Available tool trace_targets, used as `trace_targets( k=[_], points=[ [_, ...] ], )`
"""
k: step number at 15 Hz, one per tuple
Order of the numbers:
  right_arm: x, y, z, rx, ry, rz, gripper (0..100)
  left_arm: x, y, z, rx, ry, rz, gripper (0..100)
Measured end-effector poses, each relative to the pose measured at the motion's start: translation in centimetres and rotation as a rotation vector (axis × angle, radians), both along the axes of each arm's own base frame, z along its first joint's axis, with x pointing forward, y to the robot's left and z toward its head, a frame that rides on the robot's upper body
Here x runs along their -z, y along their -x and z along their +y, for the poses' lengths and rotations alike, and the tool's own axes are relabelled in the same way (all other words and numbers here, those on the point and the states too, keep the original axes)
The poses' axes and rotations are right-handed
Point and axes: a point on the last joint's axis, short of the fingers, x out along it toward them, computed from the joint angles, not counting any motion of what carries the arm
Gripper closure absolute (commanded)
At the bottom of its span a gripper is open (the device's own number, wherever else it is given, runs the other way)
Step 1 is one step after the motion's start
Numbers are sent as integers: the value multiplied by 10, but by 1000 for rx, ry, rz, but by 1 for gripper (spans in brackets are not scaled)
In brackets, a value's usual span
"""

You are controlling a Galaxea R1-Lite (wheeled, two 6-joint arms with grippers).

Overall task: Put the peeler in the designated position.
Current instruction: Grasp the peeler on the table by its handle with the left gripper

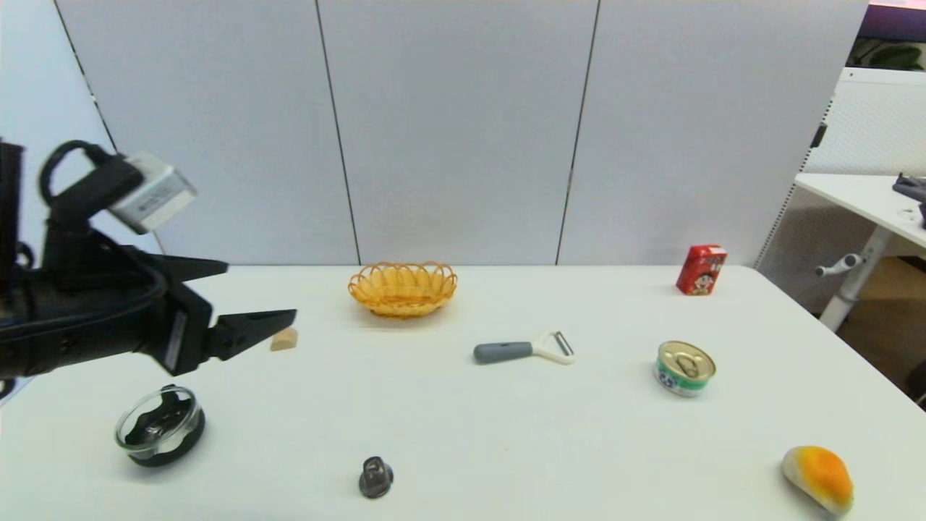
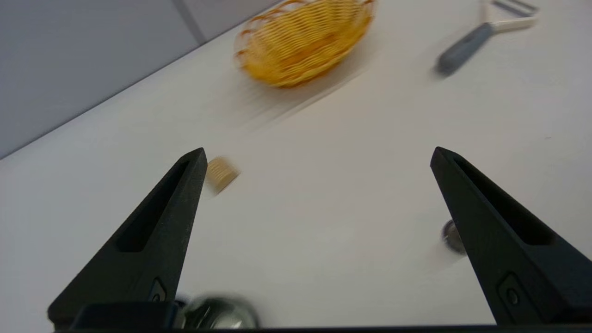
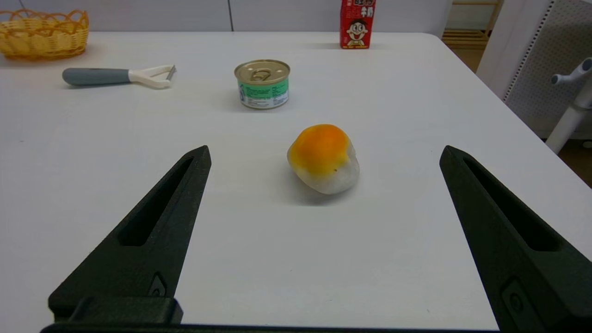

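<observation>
White table (image 1: 463, 434), grey panel wall behind. Peeler (image 1: 524, 350) flat mid-table, well apart from left gripper (image 1: 262, 295), jaws spread, empty, raised; bare table between. Basket (image 1: 402, 288) beyond. Left wrist view motion-smeared. Right gripper (image 3: 323, 155) released, facing orange-white lump (image 3: 323, 157).

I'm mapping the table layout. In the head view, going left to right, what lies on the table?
Glass bowl, small wedge, dark knob, basket, peeler, tin can, orange bun.
</observation>
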Motion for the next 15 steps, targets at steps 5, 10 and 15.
trace_targets(
  k=[5,10,15],
  points=[
    [0,0,0,0,0,0,0,16,-61,-67,275,25,109,0],
    [0,0,0,0,0,0,0,48,-103,-129,435,29,189,0],
    [0,0,0,0,0,0,0,81,-133,-167,531,78,136,0]
  ],
)
